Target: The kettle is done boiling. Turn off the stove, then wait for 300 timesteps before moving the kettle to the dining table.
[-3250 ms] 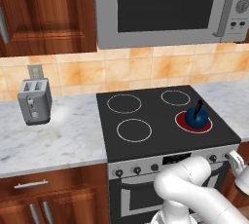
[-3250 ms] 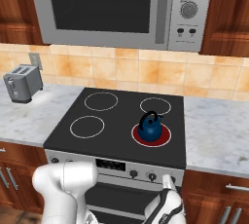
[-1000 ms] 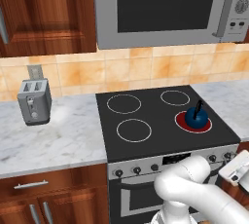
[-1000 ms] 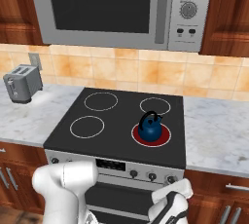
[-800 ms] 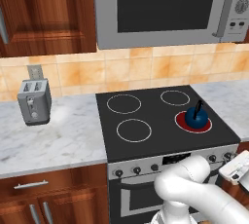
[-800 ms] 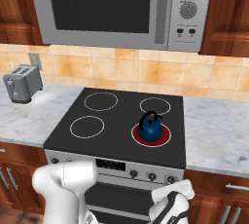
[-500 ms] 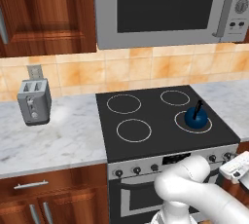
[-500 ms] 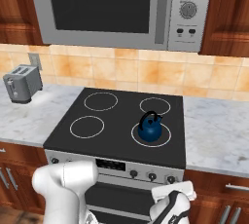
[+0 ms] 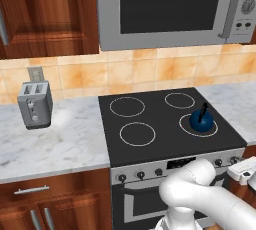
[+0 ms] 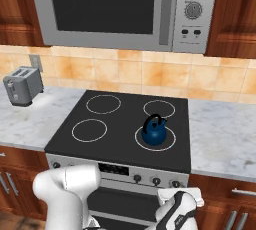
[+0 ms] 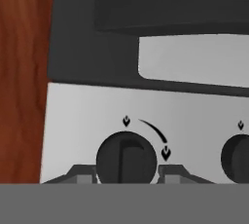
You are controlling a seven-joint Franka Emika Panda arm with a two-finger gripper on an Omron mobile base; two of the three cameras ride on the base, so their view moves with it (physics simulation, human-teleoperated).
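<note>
Hand view showed the gripper (image 11: 127,172) clamped around a stove (image 9: 170,124) knob (image 11: 126,158); burner looked off, so waiting came next.

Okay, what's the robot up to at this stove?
The white arm's gripper sits at a black knob on the stainless front of the black glass cooktop stove, one finger on either side of it. The small dark-blue kettle stands on the front right burner, whose ring is white, not glowing, so the heat looks off. Nothing is lifting the kettle yet.
</note>
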